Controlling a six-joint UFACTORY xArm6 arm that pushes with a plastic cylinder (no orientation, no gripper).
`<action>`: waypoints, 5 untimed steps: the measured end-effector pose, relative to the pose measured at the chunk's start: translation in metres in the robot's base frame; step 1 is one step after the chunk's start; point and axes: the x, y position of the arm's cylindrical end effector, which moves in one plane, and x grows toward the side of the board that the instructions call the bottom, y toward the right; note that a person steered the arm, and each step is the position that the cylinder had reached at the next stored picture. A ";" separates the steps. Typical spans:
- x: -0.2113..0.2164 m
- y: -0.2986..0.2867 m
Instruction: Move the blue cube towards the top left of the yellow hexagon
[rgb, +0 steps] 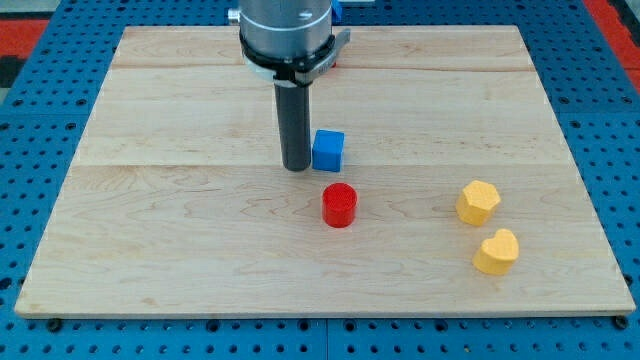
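While parked touching the view's left face of blue cube (328, 150), my tip (296, 167): no pincer fitted, nothing pinched. Cube well apart from yellow hexagon (478, 202); rightward push mostly outstanding.

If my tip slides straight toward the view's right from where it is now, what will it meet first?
My tip would meet the blue cube first; it sits just right of the tip, nearly touching. The red cylinder lies lower and probably stays clear.
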 end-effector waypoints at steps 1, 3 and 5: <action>0.006 0.006; -0.009 -0.031; -0.029 -0.023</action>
